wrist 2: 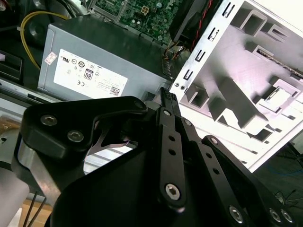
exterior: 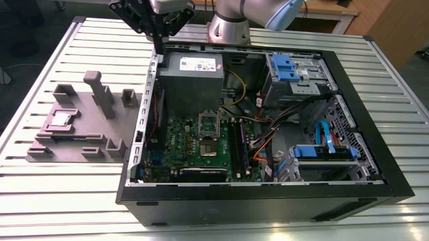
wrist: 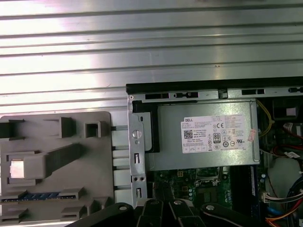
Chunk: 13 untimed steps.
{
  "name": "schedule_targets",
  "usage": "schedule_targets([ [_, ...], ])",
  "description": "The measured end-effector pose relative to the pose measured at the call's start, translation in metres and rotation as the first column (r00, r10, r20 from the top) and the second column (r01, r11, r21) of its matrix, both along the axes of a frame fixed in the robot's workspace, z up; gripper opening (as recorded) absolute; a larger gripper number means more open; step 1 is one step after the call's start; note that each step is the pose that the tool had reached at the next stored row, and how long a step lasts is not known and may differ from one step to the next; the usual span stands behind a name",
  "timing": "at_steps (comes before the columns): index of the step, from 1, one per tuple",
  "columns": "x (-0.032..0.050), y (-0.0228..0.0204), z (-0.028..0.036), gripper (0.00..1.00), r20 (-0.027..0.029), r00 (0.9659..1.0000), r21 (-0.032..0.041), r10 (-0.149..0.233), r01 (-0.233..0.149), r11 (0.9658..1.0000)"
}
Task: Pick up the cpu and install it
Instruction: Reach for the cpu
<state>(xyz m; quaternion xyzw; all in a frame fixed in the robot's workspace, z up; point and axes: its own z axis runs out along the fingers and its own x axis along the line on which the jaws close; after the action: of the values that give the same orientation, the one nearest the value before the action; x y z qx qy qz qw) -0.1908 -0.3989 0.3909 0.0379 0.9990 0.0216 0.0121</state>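
The fingers [wrist 2: 170, 142] of the gripper [wrist 2: 168, 96] are being held pressed together, with nothing between them. The gripper is being held above the back edge of the open computer case [exterior: 268, 201], by the grey power supply [exterior: 191, 83]. The cpu [exterior: 62, 119] is being carried in a grey fixture tray [exterior: 87, 131] near the table's [exterior: 60, 201] edge at the exterior view's left, well apart from the gripper.

Open computer case [exterior: 254, 202], grey tray [exterior: 86, 116], slatted table [exterior: 67, 201]

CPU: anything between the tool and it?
Nothing covers the cpu in its grey fixture. The tool hangs above the case edge; the fixture's tall posts stand between them low down, likely cleared from above.
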Motion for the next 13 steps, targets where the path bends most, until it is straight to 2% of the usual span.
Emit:
schedule_targets([
  [13,-0.0030,0.0000,-0.0002,0.11,0.0001,1.0000,0.0001,0.000,0.000,1.0000],
])
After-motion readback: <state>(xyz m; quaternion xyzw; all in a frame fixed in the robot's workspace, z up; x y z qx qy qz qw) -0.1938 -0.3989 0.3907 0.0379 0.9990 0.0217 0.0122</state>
